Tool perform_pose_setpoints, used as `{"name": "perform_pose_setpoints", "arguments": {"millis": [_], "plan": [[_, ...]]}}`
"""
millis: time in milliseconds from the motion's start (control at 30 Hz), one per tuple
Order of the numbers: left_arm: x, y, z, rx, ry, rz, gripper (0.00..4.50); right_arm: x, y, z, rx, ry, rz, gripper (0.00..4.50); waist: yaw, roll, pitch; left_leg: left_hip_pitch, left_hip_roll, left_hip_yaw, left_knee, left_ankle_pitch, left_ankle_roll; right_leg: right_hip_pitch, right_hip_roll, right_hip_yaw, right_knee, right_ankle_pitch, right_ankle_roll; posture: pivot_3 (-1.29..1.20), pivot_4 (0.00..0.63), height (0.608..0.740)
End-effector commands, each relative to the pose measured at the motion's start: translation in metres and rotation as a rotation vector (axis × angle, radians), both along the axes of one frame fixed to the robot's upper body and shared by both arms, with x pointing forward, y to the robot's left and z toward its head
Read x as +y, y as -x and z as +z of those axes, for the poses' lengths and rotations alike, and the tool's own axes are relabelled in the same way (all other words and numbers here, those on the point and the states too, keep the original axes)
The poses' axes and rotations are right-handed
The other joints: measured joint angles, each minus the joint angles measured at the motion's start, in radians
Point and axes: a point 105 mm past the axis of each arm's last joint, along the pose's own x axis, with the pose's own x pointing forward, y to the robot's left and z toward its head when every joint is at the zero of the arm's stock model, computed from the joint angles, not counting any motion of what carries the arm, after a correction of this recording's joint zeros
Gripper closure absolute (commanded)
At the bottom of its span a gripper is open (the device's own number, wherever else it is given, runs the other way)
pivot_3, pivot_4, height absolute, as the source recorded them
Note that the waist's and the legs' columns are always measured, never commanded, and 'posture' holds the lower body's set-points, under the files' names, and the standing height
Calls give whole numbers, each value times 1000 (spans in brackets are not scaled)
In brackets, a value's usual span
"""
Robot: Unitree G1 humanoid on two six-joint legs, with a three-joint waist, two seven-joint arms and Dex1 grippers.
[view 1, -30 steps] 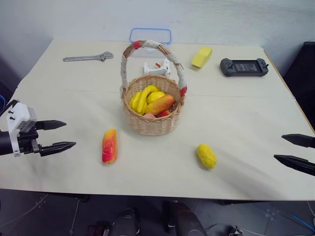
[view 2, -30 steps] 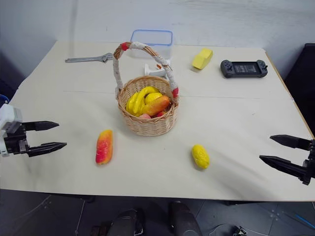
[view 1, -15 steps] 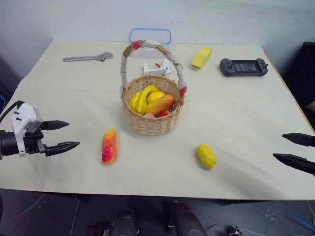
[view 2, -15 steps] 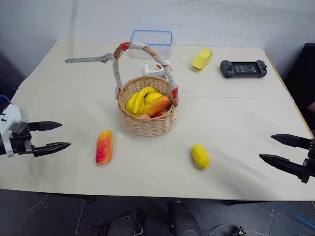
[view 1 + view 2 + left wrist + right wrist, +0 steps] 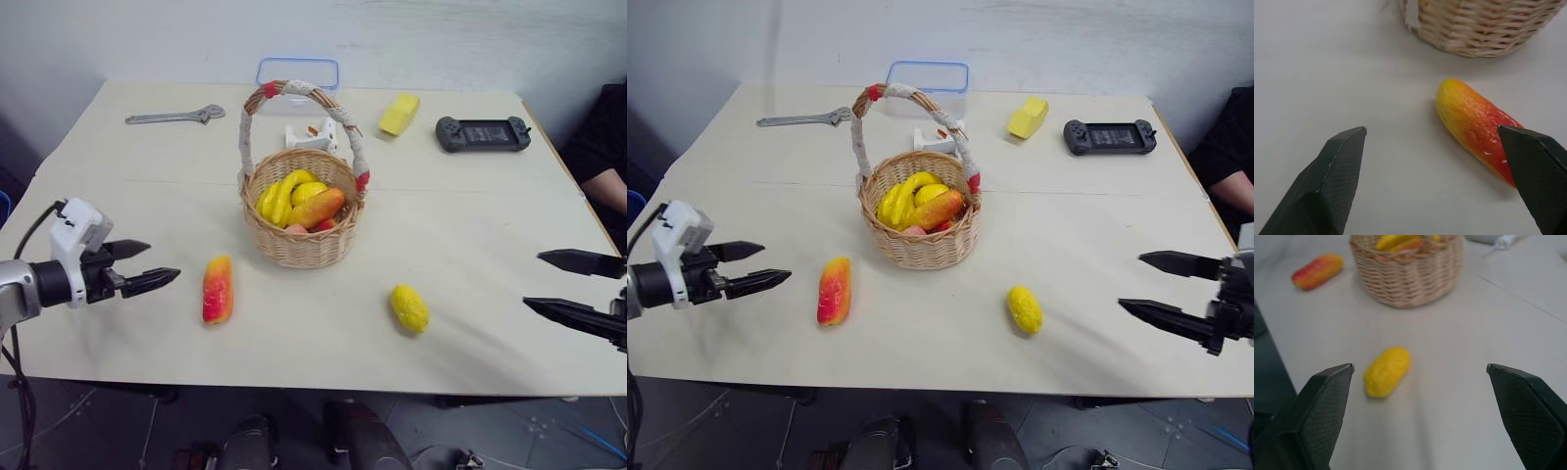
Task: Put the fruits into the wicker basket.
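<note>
A red-to-yellow mango-like fruit [image 5: 217, 290] lies on the table left of the wicker basket [image 5: 302, 247], which holds bananas and other fruit. A bumpy yellow lemon-like fruit [image 5: 409, 307] lies to the basket's front right. My left gripper [image 5: 142, 265] stands open just left of the mango, pointing at it, apart from it; the left wrist view shows the mango [image 5: 1476, 127] between the spread fingers, further out. My right gripper [image 5: 1156, 286] is open at the table's right edge, well right of the lemon [image 5: 1386, 370].
Behind the basket stand a clear blue-rimmed box [image 5: 298, 74] and a small white object [image 5: 313, 135]. A wrench [image 5: 174, 115] lies back left, a yellow sponge block [image 5: 400, 114] and a black game controller [image 5: 482, 132] back right. A person's arm [image 5: 602, 166] shows at the right edge.
My left gripper has moved right toward the mango and rolled. My right gripper has shifted left, in over the table edge. A person's arm has come in at the right.
</note>
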Motion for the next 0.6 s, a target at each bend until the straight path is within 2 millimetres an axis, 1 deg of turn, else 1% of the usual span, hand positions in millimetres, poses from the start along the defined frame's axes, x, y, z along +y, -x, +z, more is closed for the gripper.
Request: {"name": "perform_pose_setpoints", "arguments": {"millis": [33, 133, 200, 300, 367, 467, 600], "plan": [[-12, 0, 10, 23, 64, 97, 0, 33, 10, 14, -34, 22, 148, 24, 2, 0, 0, 0, 0, 0, 1, 1, 0, 0, 0, 0, 0, 0, 1, 0, 150, 740], [-28, 7, -4, 137, 62, 98, 0, 60, 15, 23, -89, 18, 264, 24, 0, -3, 1, 0, -1, -1, 2, 2, -1, 1, 1, 0, 1, 1, 2, 0, 150, 740], [-33, 2, -12, 171, 63, 124, 0, 76, 18, 29, -122, 4, 330, 24, -2, -3, 1, 0, -1, -1, 1, 2, -1, 1, 0, 0, 1, 1, 2, 0, 150, 740], [-40, -7, -19, 192, 77, 138, 0, 90, 20, 34, -151, -1, 390, 24, 2, -4, 1, 0, -1, -2, 1, 3, -3, 1, 1, 0, 2, 1, 2, 0, 150, 740], [-47, -9, -26, 219, 52, 126, 0, 97, 20, 37, -170, 0, 417, 24, 3, -4, 1, 0, -1, -2, 1, 3, -3, 0, 0, 0, 2, 1, 2, 0, 150, 740], [-50, -15, -41, 278, -21, 139, 0, 106, 19, 44, -196, -37, 443, 24, 3, -4, 1, 0, -2, -2, 1, 4, -3, 0, 0, 0, 2, 1, 2, 0, 150, 740], [-58, -20, -46, 307, -33, 119, 0, 109, 17, 44, -204, -31, 442, 24, 4, -4, 1, 0, -2, -2, 1, 4, -4, 0, -1, 0, 2, 1, 2, 0, 150, 740]]}}
